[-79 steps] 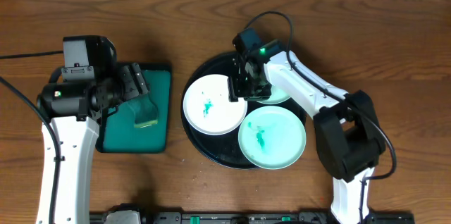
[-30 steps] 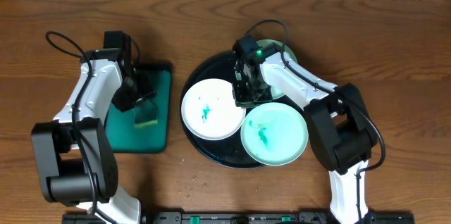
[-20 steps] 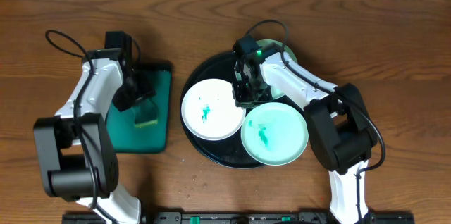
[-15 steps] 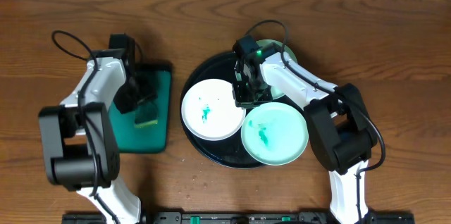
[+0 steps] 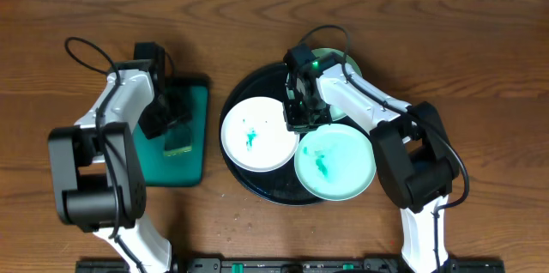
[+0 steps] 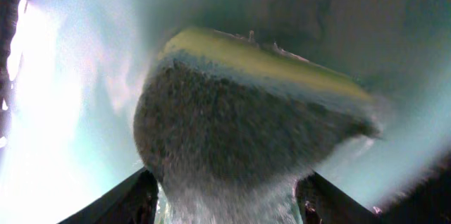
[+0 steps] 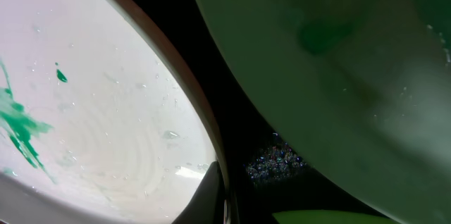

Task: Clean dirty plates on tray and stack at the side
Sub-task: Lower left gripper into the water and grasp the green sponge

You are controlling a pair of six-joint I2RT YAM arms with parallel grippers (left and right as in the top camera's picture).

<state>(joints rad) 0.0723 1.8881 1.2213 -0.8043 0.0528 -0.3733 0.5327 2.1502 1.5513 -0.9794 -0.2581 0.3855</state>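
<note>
White plate (image 5: 257, 132) smeared green on black tray (image 5: 250, 180); right gripper (image 5: 296, 121) closed.

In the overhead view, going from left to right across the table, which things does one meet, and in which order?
Teal tray holding the sponge → white plate → smeared mint green plate.

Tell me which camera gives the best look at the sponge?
Left wrist: the sponge fills the frame, yellow layer and rough face clear. Overhead shows it small on the teal tray. Right wrist misses it.
</note>
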